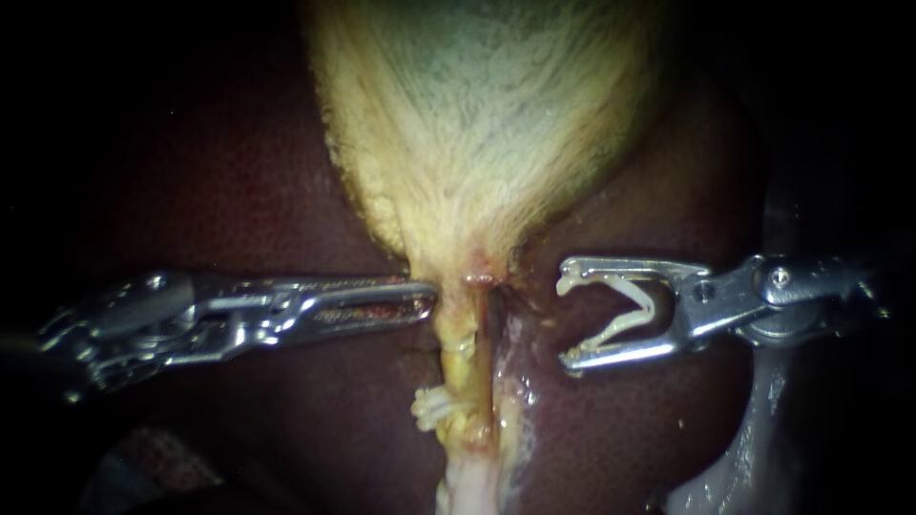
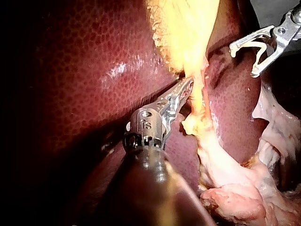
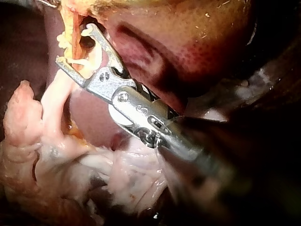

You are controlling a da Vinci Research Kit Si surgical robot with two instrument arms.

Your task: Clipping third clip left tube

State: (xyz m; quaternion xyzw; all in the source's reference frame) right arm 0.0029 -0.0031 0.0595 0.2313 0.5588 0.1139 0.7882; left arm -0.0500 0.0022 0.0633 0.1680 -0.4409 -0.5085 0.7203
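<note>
The left tube (image 1: 460, 348) hangs from the neck of the gallbladder (image 1: 477, 124) toward 6 o'clock. Its upper stretch is bare, and a whitish seated clip (image 1: 434, 405) shows lower down; whether that lump is one clip or two cannot be told. You are in the approach. Your right instrument (image 1: 564, 319) waits at the tube's 3 o'clock, apart from it, its wide jaws carrying one open clip (image 1: 625, 310). Next, I judge, move toward 9 o'clock until the tube lies between the clip's legs. Your left instrument (image 1: 429, 298) touches the neck; whether it grips is unclear. Count two instruments and two tubes, the darker right tube (image 1: 510, 381) alongside, over one liver (image 1: 239, 191).
</note>
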